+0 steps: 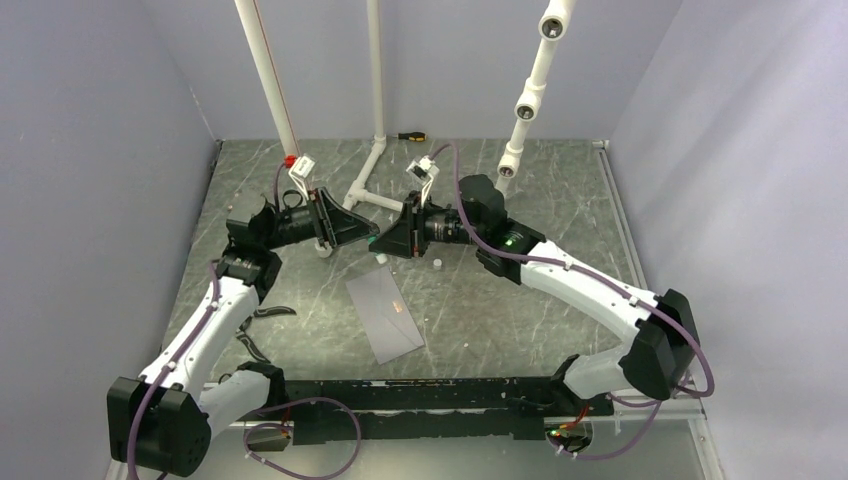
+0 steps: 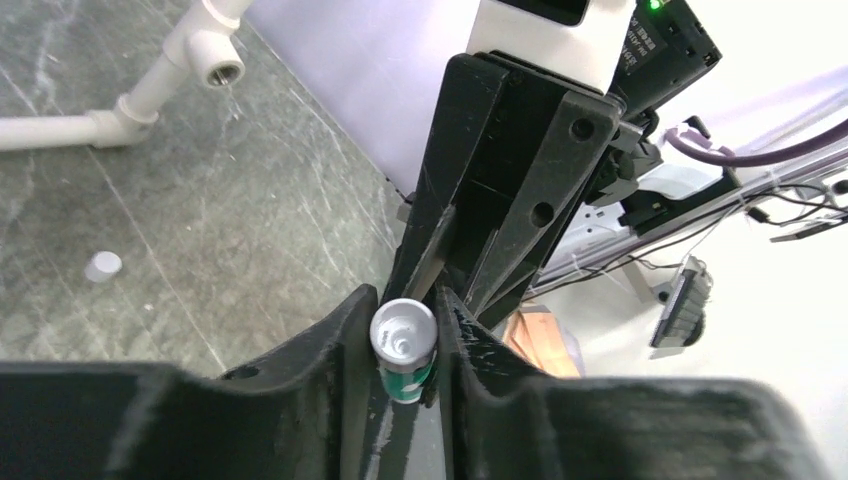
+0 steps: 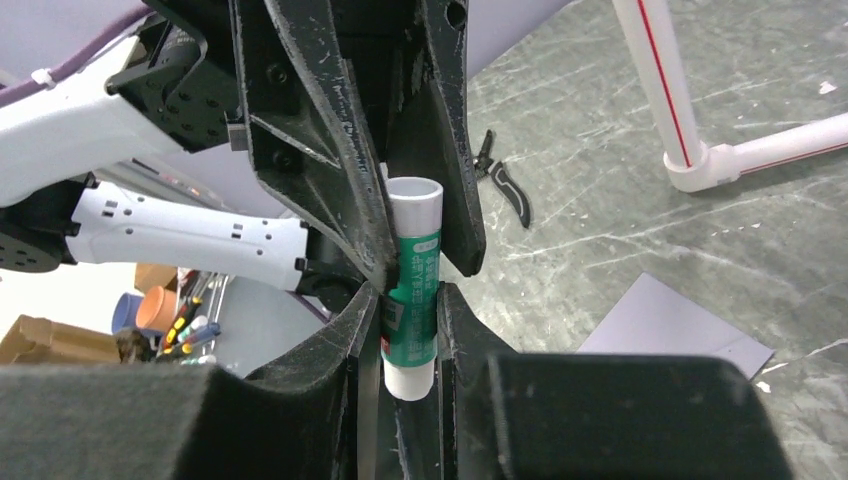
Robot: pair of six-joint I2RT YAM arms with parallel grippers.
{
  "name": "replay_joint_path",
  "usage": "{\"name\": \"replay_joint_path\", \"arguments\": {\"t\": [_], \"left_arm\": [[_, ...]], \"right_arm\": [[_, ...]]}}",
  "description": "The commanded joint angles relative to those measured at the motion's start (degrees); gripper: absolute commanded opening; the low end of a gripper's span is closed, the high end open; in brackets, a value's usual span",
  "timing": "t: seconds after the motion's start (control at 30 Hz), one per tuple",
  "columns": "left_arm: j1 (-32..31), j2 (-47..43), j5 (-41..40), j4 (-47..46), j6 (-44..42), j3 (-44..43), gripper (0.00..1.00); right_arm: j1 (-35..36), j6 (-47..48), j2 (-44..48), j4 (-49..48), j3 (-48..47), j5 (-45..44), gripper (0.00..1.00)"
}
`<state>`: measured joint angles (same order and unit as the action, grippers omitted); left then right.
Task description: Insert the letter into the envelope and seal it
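Pinching one glue stick (image 3: 410, 290) (green label, writing unreadable): left fingers (image 2: 335, 345), right fingers (image 3: 328, 352).

In the top view the stick (image 3: 410, 340) was hidden where the left gripper (image 2: 404, 305) met the right gripper (image 3: 408, 290). The letter (image 1: 397, 301) showed only as a tan sliver on the envelope (image 1: 380, 325). The right wrist view showed only the envelope's corner. Whether the left gripper pressed the stick was unclear. A white speck (image 1: 437, 263) was too small to name.
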<state>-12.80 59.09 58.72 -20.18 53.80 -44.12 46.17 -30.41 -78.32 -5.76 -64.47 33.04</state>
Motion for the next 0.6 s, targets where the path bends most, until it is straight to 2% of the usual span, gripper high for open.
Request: {"name": "replay_joint_path", "arguments": {"t": [0.0,0.07,0.13,0.27,0.33,0.47,0.57], "left_arm": [[-0.6,0.1,2.0,-1.9,-0.1,-2.2,0.25],[-0.6,0.2,2.4,-1.0,-1.3,-2.7,0.04],[-0.7,-0.1,2.0,3.1,-4.3,-4.3,0.03],[-0.7,-0.6,0.5,9.3,-8.5,-7.7,0.03],[-0.7,-0.4,0.4,9.5,-8.7,-8.1,0.03],[-0.7,-0.4,0.5,8.1,-7.7,-8.0,0.03],[-0.7,-0.3,0.7,7.8,-7.6,-7.7,0.03]], "right_arm": [[0.2,1.8,-0.3,-2.9,-3.4,3.3,0.13],[0.1,1.5,-0.5,-3.0,-3.7,3.1,0.14],[0.1,1.5,-0.9,-1.7,-4.2,2.9,0.20],[0.1,2.8,-0.3,1.1,-3.3,3.0,0.49],[0.1,2.7,0.6,0.6,-1.7,3.7,0.57],[0.1,2.8,0.3,1.5,-1.4,4.9,0.58],[0.1,2.5,0.2,0.6,-1.1,4.0,0.53]]}}
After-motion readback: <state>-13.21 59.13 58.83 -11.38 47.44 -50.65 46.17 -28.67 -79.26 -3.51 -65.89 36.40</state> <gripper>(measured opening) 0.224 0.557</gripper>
